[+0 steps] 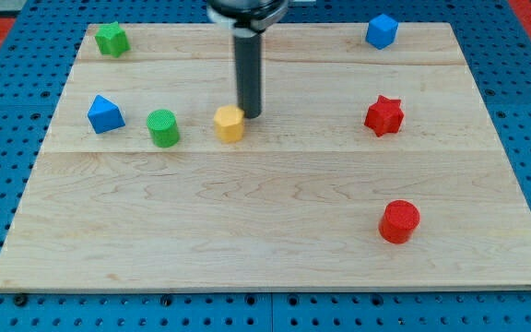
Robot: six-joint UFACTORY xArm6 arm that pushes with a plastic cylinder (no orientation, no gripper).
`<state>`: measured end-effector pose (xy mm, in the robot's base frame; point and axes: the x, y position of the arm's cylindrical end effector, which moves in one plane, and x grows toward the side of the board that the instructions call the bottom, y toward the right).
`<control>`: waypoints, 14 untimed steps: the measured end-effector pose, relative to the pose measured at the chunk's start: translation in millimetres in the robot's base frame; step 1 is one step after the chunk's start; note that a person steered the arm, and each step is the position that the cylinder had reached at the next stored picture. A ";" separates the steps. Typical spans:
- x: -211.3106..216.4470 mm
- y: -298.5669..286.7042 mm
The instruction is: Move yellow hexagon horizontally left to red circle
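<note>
The yellow hexagon (230,123) lies on the wooden board (265,240), left of centre in the upper half. My tip (250,114) stands right beside it, touching or nearly touching its upper right side. The red circle (399,221) lies far off at the lower right, well below and to the right of the hexagon.
A green circle (163,127) sits just left of the hexagon, with a blue block (105,114) further left. A green star (112,39) is at the top left, a blue cube (382,30) at the top right, a red star (384,115) at the right.
</note>
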<state>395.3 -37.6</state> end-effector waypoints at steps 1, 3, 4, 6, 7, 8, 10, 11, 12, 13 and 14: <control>55.4 -11.6; 18.0 -45.8; 35.9 -86.2; 96.0 -67.1; 73.2 -82.2; 59.2 -44.9; 33.6 -22.4; 18.3 -21.5; 66.2 -19.8; 72.8 -20.2; 59.9 7.7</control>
<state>455.2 -29.9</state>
